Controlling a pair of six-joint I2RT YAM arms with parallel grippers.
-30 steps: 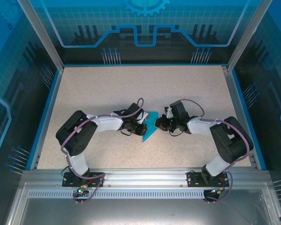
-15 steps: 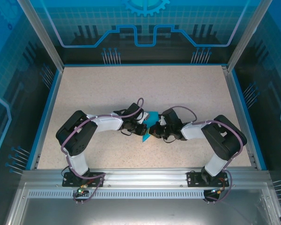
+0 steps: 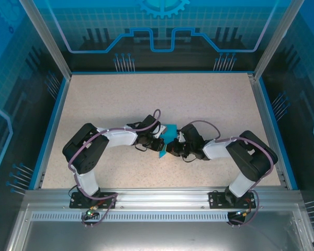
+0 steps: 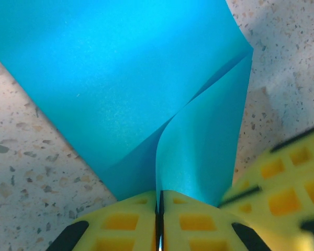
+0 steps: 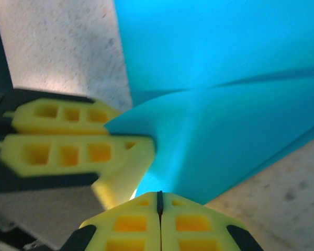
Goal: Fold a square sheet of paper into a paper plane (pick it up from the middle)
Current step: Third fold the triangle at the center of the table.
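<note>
The teal-blue sheet of paper (image 3: pixel 169 130) lies partly folded at mid-table between both grippers. In the left wrist view the paper (image 4: pixel 120 78) lies flat, with one flap curling up into the seam of my left gripper (image 4: pixel 159 194), which is slightly open around that flap. My left gripper (image 3: pixel 159 145) sits at the paper's left edge. My right gripper (image 3: pixel 171 148) is just to its right, jaws shut (image 5: pixel 158 194), tips against the raised paper (image 5: pixel 225 104); no paper shows in its seam. The left fingers (image 5: pixel 68 151) appear close beside it.
The speckled beige table (image 3: pixel 120 99) is bounded by a blue rim (image 3: pixel 57 104) and blue-and-black patterned walls. An aluminium rail (image 3: pixel 157 196) with both arm bases runs along the near edge. The two grippers nearly touch each other over the paper.
The right gripper has moved left and slightly nearer, from beside the paper to right against the left gripper over it. The left arm has stayed put, still at the flap.
</note>
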